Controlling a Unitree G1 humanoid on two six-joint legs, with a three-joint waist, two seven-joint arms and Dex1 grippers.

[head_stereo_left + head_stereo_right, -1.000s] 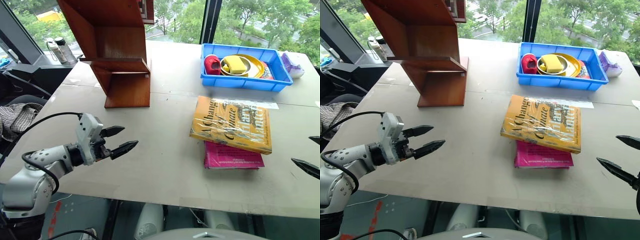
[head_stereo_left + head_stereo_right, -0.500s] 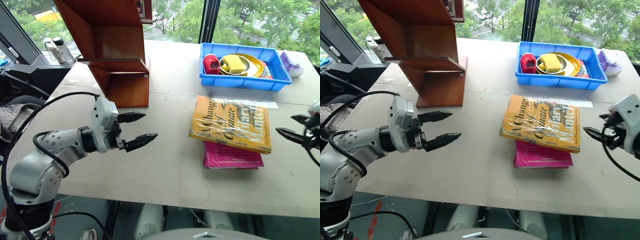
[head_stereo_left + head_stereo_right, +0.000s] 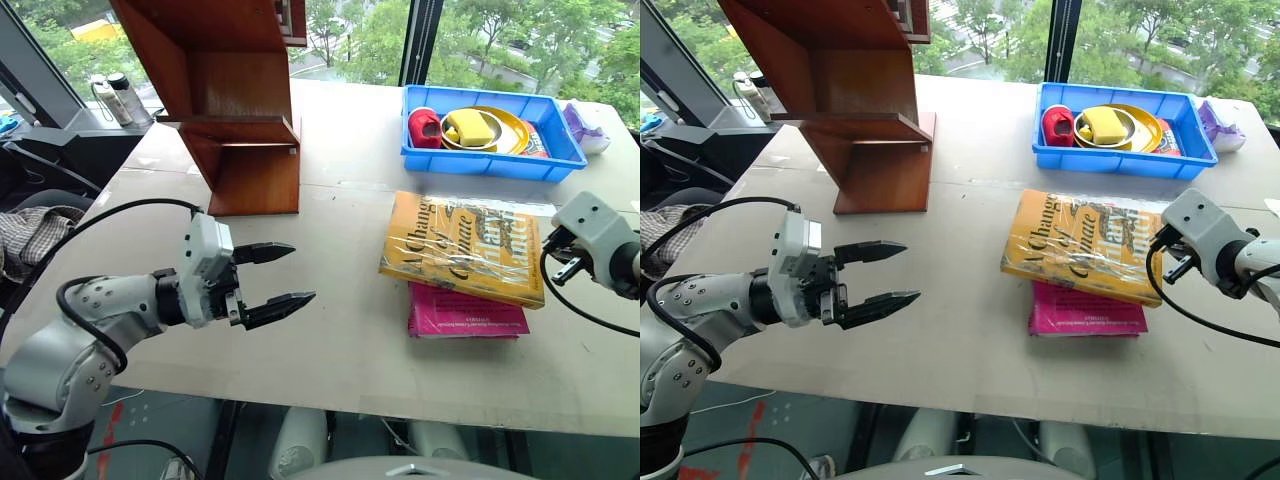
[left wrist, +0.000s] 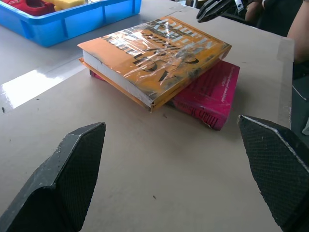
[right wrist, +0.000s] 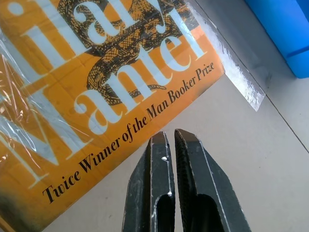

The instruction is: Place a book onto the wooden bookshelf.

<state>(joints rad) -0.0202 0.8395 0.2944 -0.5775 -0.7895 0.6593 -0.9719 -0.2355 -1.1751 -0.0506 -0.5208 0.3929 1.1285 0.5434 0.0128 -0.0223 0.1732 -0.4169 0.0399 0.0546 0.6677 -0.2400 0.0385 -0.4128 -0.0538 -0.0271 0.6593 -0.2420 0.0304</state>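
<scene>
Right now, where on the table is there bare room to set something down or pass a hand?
Bare table lies between the wooden bookshelf and the book, with the left gripper over its near part. Crowded: the blue tray and the book on the pink book, with the right gripper beside them.

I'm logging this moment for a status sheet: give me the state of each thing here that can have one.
left gripper: open, empty, above the table.
right gripper: shut, empty, at the book's edge.
book: flat, closed, plastic-covered, lying on the pink book.
wooden bookshelf: upright; visible shelves bare.
blue bin: holds a yellow plate and red item.
</scene>
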